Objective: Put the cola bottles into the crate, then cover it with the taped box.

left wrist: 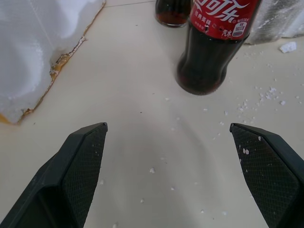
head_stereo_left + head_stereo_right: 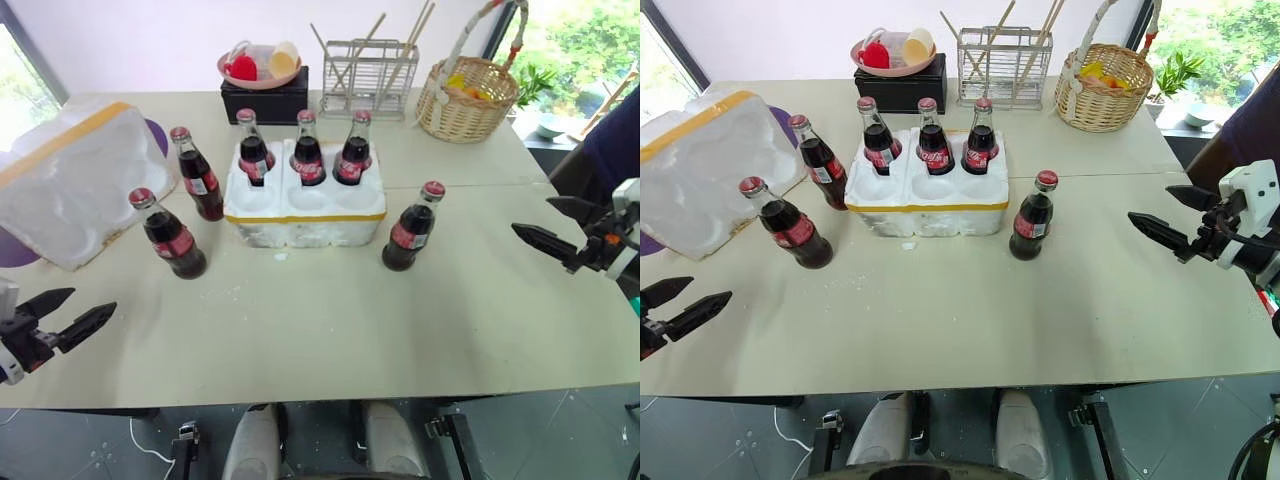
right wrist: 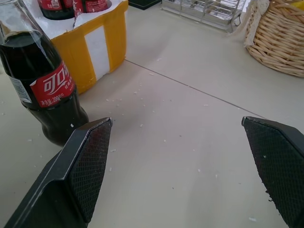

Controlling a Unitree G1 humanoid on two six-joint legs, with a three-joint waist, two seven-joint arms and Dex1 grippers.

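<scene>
The left gripper (image 2: 58, 318) is held open and empty, near the taped box (image 2: 75, 180) lying tilted. Two bottles (image 2: 168, 235) stand beside the crate (image 2: 305, 205), where three are seated in the back wells. One bottle (image 2: 410, 228) stands right of it, near the open, empty right gripper (image 2: 558, 232). A bottle could be tipped if struck high.

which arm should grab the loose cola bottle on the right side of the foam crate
Right. The open right gripper is on that side of the low white foam crate, with bare table between it and that red-capped glass cola bottle. The left gripper is across the table.
</scene>
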